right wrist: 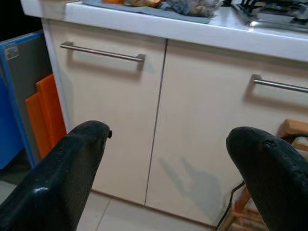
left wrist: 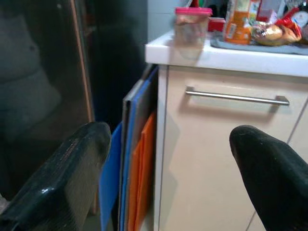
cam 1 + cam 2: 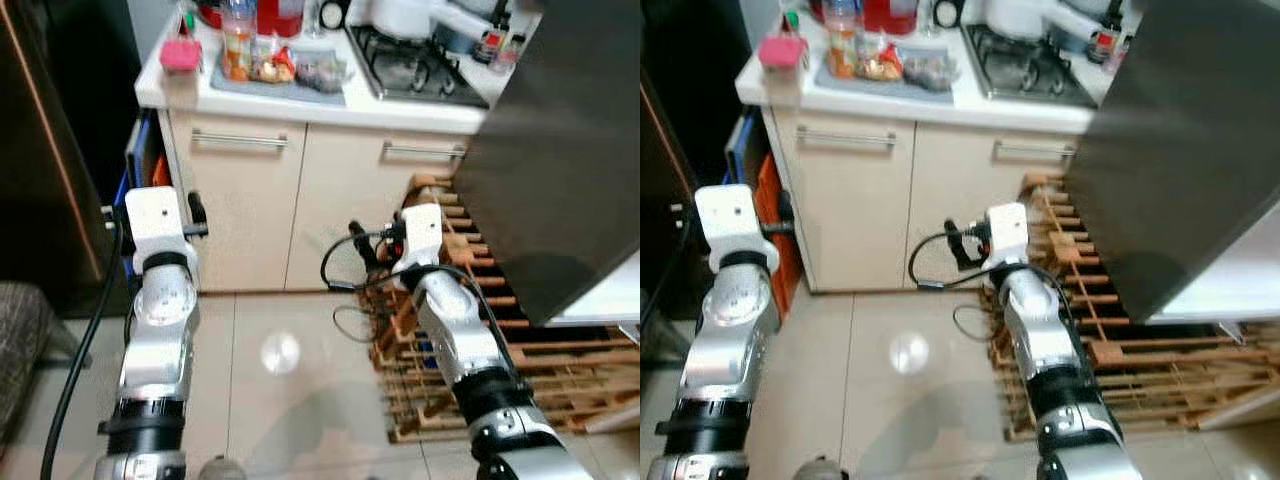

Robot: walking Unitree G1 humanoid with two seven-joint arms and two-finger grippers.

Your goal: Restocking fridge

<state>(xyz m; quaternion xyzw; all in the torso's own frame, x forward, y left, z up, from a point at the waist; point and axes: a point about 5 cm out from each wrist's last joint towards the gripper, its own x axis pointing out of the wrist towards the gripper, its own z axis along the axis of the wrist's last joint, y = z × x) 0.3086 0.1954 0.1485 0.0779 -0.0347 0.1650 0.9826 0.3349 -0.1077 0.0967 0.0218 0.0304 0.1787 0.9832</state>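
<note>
At the far left a dark door panel (image 3: 40,150) with a thin copper edge stands beside the counter. Blue and orange boards (image 2: 137,168) lean in the gap against the cabinet's side. The left gripper (image 2: 168,159) hangs in front of that gap with its fingers spread wide and nothing between them. Above and ahead of it, on the white countertop (image 3: 300,105), sits a pink-lidded container (image 3: 181,54) at the left corner, well apart from the fingers. Just right of it a grey tray (image 3: 285,85) carries a bottle with an orange label (image 3: 237,45) and packaged food (image 3: 275,65). Below are two cream cabinet doors (image 1: 110,110) with steel bar handles. The right gripper (image 1: 163,159) faces these doors, fingers likewise spread and empty. Further right lie a gas hob (image 3: 415,70), a wooden slatted rack (image 3: 470,330) on the tiled floor, and the dark fridge door (image 3: 560,150).
</note>
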